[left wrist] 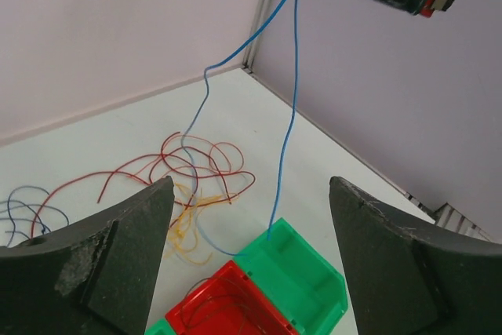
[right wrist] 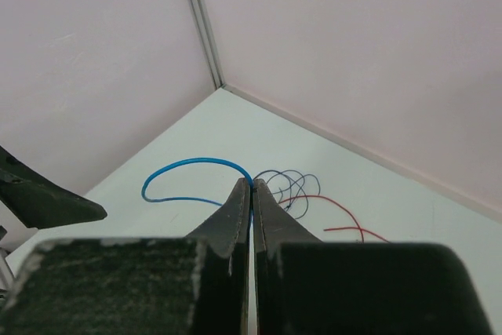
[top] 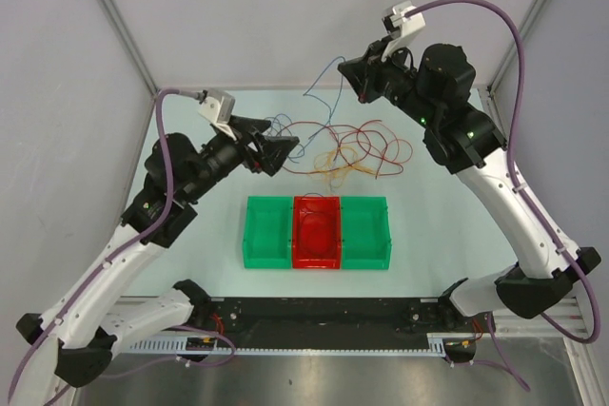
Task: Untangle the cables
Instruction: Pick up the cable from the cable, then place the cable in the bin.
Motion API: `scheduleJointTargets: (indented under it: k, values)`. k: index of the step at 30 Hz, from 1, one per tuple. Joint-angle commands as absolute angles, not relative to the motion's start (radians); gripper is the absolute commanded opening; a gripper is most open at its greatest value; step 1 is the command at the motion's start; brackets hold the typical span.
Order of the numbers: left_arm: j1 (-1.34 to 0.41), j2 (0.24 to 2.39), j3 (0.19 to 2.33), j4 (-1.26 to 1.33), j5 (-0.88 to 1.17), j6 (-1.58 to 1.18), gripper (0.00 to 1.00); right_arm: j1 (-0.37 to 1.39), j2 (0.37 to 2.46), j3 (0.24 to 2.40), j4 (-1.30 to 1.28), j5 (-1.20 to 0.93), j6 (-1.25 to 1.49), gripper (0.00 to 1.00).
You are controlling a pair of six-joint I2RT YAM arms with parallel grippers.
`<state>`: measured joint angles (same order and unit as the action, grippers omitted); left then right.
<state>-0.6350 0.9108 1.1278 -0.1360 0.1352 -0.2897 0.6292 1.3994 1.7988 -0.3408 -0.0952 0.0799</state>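
Pinching the blue cable (right wrist: pixel 196 161) between fully closed jaws, the right gripper (right wrist: pixel 252 194) is hanging high over the table (top: pixel 428 206), beyond the red bin (top: pixel 300 235) and a little to its right. In the right wrist view the cable is arching out of the fingertips in one loop. In the left wrist view two strands of it are dropping from that gripper. One is running down into the tangle beyond the red bin. The other is ending in line with the green bin (left wrist: pixel 310 268) that is sitting against the red bin's right side; whether it is touching that bin I cannot tell.

The left gripper (left wrist: pixel 251 186) is hovering beyond the red bin and to its left, with its jaws standing wide and nothing between them. Its fingers (left wrist: pixel 118 256) are pointing toward the tangle.

The other cables (top: pixel 354 149) are lying on the table beyond the red bin. The red cables (left wrist: pixel 196 164) are sprawling in wide loops, the yellow-orange cables (left wrist: pixel 184 229) are bunching on the side nearest the red bin, and dark blue loops (right wrist: pixel 286 182) are lying at the pile's left edge. Thin loops of wire are showing inside the red bin. A second green bin (top: pixel 268 232) is sitting against the red bin's left side.
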Motion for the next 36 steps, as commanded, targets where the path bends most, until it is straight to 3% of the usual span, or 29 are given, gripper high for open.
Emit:
scheduleJointTargets:
  k: [1,10,13,15,16,17,18,24,33,36]
  values:
    - [-0.681,0.949,1.222,-0.104,0.111,-0.189,0.85,0.635,1.359,1.827,-0.394,-0.120,0.097,0.00]
    - [-0.759,1.103,1.359,-0.103,-0.035,-0.101,0.82,0.663,1.330,1.821,-0.403,-0.166,0.115,0.00]
    - [-0.788,1.167,1.420,-0.144,-0.147,-0.081,0.76,0.684,1.309,1.807,-0.406,-0.166,0.115,0.00]
    - [-0.792,1.203,1.425,-0.135,-0.158,-0.074,0.63,0.689,1.293,1.793,-0.410,-0.166,0.118,0.00]
    - [-0.798,1.210,1.424,-0.121,-0.167,-0.075,0.30,0.692,1.281,1.786,-0.411,-0.170,0.120,0.00]
    - [-0.801,1.213,1.425,-0.120,-0.176,-0.075,0.06,0.693,1.275,1.779,-0.411,-0.170,0.120,0.00]
    - [-0.805,1.209,1.425,-0.118,-0.198,-0.081,0.00,0.692,1.269,1.773,-0.414,-0.169,0.120,0.00]
    - [-0.839,1.126,1.431,-0.161,-0.288,-0.086,0.00,0.692,1.230,1.729,-0.434,-0.095,0.113,0.00]
    - [-0.838,1.036,1.584,-0.477,-0.379,-0.103,0.00,0.733,1.201,1.526,-0.333,-0.112,0.164,0.00]
    - [-0.838,0.994,1.585,-0.552,-0.461,-0.098,0.00,0.839,1.229,1.482,-0.298,-0.075,0.134,0.08]
